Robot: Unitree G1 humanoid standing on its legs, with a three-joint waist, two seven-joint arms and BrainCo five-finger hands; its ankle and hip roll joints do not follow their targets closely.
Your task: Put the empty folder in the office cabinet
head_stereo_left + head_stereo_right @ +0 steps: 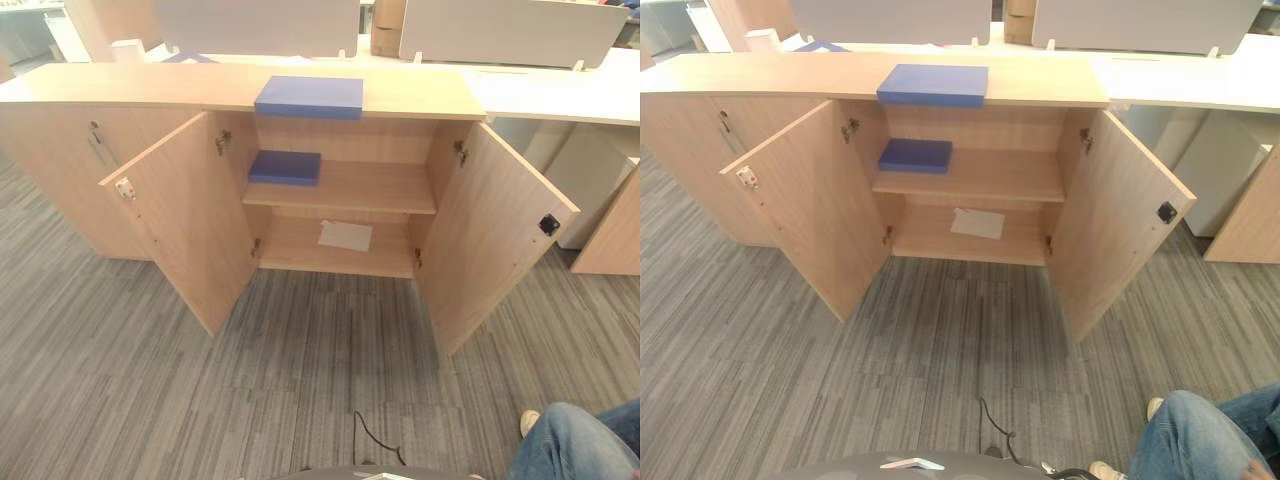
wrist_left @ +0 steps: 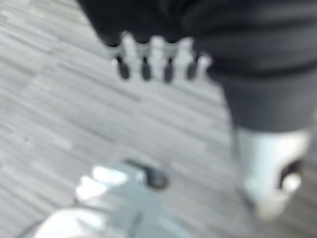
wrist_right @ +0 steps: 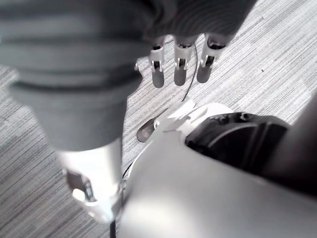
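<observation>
1. Left eye view showed a low wooden office cabinet (image 1: pixel 240 88) standing on grey striped carpet (image 1: pixel 150 380), with both of its doors swung wide open.
2. A blue folder (image 1: pixel 309 97) lay flat on the cabinet's top, near the middle, its front edge just at the lip above the open compartment.
3. A second blue folder (image 1: pixel 285 167) lay flat on the upper shelf (image 1: pixel 370 187) inside, at that shelf's left end, close to the left door's hinge side.
4. A white sheet of paper (image 1: pixel 346 236) lay on the bottom shelf, roughly central and well apart from both folders.
5. The left door (image 1: pixel 180 220) carried a small white latch near its outer edge; the right door (image 1: pixel 495 230) carried a small dark one.
6. Behind the cabinet stood white desks (image 1: pixel 560 90) with pale divider panels.
7. A person's knee in blue jeans (image 1: pixel 575 440) and a light shoe showed at the lower right, on the carpet.
8. In the left wrist view the left hand (image 2: pixel 158 59) hung above the carpet, fingers straight and relaxed, holding nothing.
9. In the right wrist view the right hand (image 3: pixel 181 62) hung likewise over the carpet, fingers extended and loose, empty.
10. Neither hand touched either folder; both were well away from the cabinet.
</observation>
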